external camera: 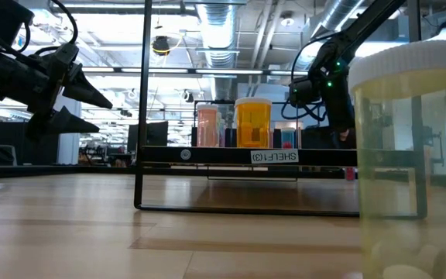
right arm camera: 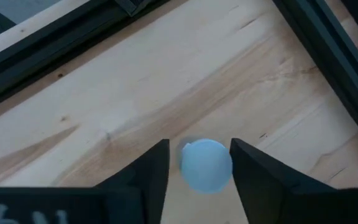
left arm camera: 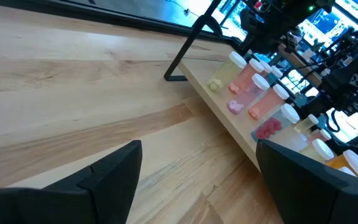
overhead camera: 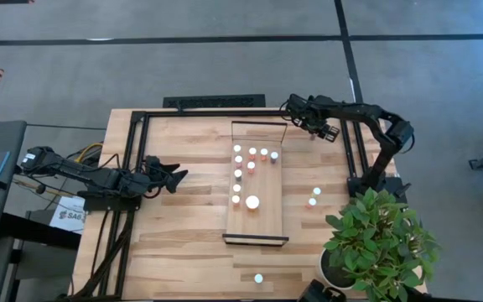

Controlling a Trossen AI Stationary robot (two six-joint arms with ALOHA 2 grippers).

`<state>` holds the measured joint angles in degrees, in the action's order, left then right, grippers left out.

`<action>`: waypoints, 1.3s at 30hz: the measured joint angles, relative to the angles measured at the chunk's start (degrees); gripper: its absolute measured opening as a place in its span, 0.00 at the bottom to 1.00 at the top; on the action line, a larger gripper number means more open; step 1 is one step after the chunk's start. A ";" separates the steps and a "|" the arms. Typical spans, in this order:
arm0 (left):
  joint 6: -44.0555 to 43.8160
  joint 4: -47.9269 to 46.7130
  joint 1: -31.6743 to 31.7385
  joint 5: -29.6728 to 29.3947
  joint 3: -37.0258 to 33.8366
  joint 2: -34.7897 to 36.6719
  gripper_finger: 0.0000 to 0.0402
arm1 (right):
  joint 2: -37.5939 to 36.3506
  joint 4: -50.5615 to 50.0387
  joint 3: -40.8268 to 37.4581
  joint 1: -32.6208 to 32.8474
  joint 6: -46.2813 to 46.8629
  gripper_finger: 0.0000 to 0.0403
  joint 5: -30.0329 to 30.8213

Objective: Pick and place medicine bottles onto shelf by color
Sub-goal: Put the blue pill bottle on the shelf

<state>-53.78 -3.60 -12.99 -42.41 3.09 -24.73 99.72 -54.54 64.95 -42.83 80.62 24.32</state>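
Right wrist view, bottle (right arm camera: 206,165) between right gripper (right arm camera: 197,163) fingers

White-capped bottles (left arm camera: 252,87) with pale yellow, pink and red bodies line the pale wooden shelf (overhead camera: 262,220), one orange (external camera: 253,122), beside a green plant (overhead camera: 381,239).

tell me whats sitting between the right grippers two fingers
A bottle's pale round cap sits upright between the right gripper fingers, seen from above in the right wrist view. Narrow gaps show on both sides; bare wooden tabletop lies beyond.
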 joint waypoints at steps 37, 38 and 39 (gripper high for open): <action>0.00 0.00 0.02 -0.02 0.02 0.02 0.75 | -4.14 -14.54 7.43 8.91 9.87 0.30 -4.72; 0.00 0.00 0.01 -0.01 0.00 0.01 0.75 | -5.22 -15.17 7.43 9.50 10.54 0.30 -4.70; 0.00 0.00 0.01 -0.01 0.00 0.01 0.75 | -6.23 -16.19 7.45 10.04 11.71 0.30 -4.68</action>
<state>-53.78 -3.60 -12.98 -42.43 3.09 -24.72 93.50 -70.73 72.40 -32.79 92.33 19.64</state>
